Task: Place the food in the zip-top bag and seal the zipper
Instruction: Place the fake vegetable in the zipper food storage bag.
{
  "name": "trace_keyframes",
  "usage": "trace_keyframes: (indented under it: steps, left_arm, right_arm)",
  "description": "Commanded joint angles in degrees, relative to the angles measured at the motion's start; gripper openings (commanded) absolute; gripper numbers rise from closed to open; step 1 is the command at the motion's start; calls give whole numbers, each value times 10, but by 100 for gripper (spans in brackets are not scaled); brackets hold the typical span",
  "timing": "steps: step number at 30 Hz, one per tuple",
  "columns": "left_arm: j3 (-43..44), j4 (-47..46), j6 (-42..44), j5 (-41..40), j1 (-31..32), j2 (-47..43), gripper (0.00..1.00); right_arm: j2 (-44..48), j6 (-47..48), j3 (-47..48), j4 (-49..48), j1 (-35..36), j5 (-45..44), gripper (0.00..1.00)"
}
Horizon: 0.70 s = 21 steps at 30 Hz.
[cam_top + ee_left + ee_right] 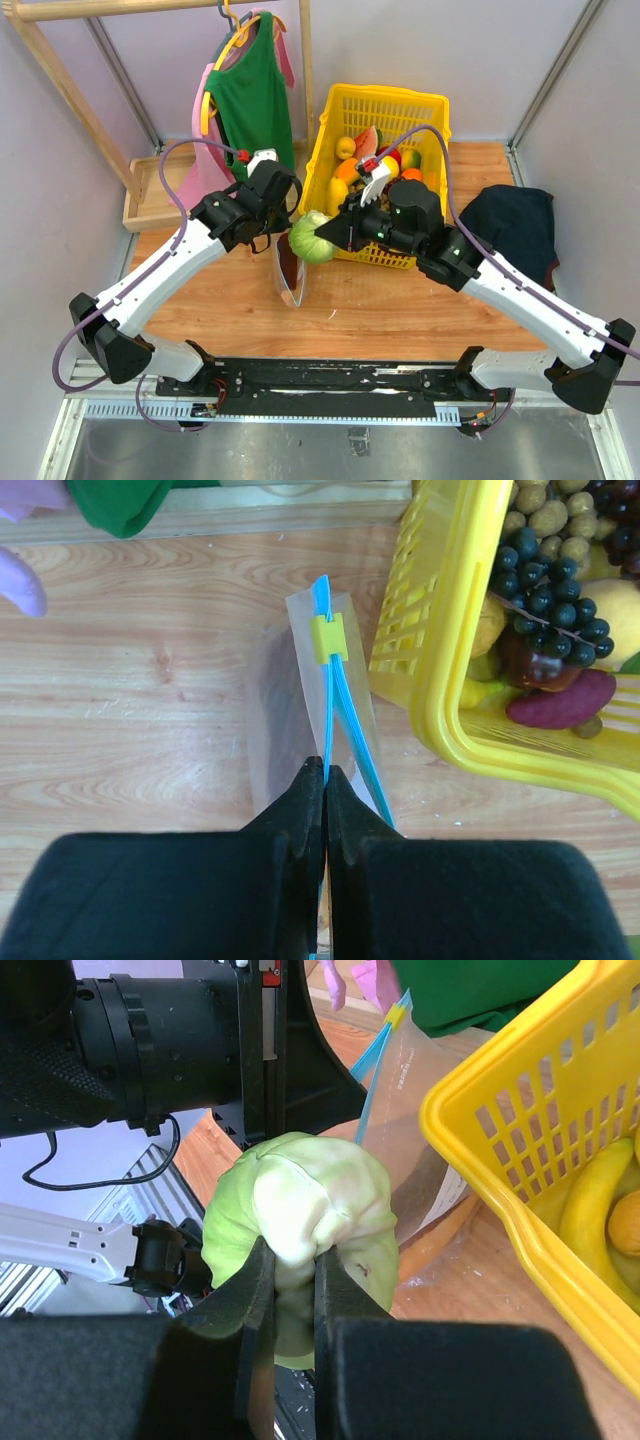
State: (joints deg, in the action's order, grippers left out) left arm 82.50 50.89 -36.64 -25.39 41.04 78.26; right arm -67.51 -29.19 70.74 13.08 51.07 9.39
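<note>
between narrow right jaws, green cabbage point(300, 1200)

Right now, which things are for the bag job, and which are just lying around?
For the job:
zip-top bag
its blue zipper, pinched in the left gripper
round green toy food, in the right gripper
grapes and banana in the yellow basket

Just lying about:
green top
pink top
dark cloth
wooden tray
</note>
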Motion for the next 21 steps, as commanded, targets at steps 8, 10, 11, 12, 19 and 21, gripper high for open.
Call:
trace_keyframes:
  steps: [8,10,11,12,19,21]
  left_arm:
    - [30,-6,-18,-21,12,-2,0]
    - [25,-7,-20,-22,12,-12,0]
    - [23,-9,-21,-20,12,-17,0]
    - [19,-11,-21,-16,12,-21,0]
    - [31,10,-29,-12,14,-23,0]
    - [31,12,-32,-14,14,-27,0]
  right_arm:
    - [-4,-37,-20,-28,23,52,1]
    - [12,-30,-27,-18,23,27,1]
    - [19,-29,-31,-16,23,18,1]
    - [26,-29,-34,-15,23,14,1]
    - [36,-28,-26,-9,35,41,1]
    - [35,-28,-26,-9,44,39,1]
